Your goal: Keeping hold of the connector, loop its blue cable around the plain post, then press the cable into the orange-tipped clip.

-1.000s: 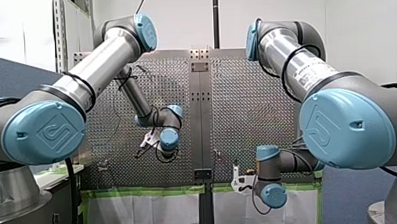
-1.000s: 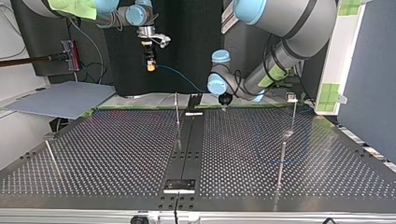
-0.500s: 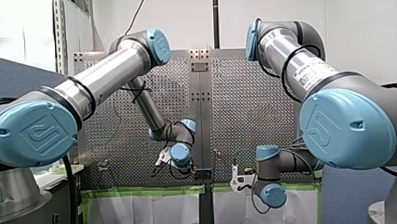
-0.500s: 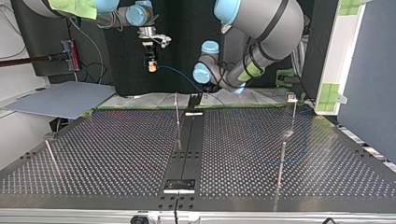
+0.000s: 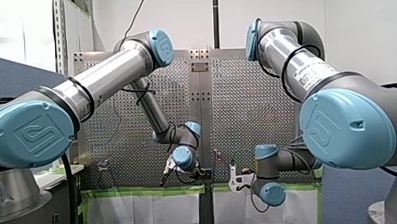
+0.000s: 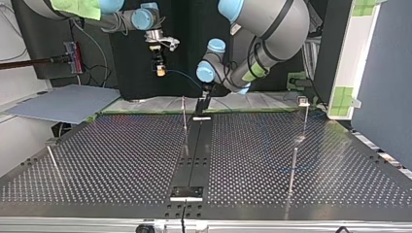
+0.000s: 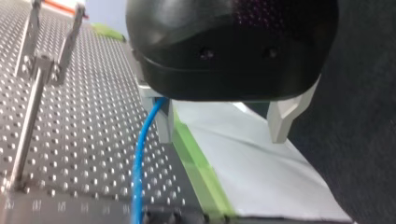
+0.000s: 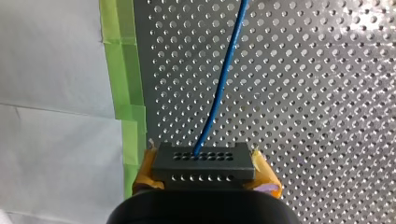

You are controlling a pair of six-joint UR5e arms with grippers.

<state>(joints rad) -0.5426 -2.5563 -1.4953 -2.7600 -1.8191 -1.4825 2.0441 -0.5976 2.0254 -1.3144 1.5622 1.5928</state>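
Early stage. The connector point(image 8: 204, 161) is gripped tight between the yellow pads point(image 8: 145, 170) of my right gripper point(image 8: 204, 171) and held in front of the upright perforated panel point(image 8: 327, 93) by its green tape point(image 8: 126, 70) edge, so the hold-the-connector condition is met. The blue cable point(image 8: 224, 79) is seen leaving the connector and running out over the panel. My left gripper point(image 7: 220, 135) is parked low at the taped edge with its pale fingers point(image 7: 280, 119) spread wide and nothing clamped. The cable hangs against one finger, though whether inside the jaws or just outside cannot be told. The orange-tipped clip point(image 7: 46, 60) stands well apart with its fork bare. No loop is seen around what is probably the plain post point(image 6: 184, 114). Looping and pressing are both judged left.
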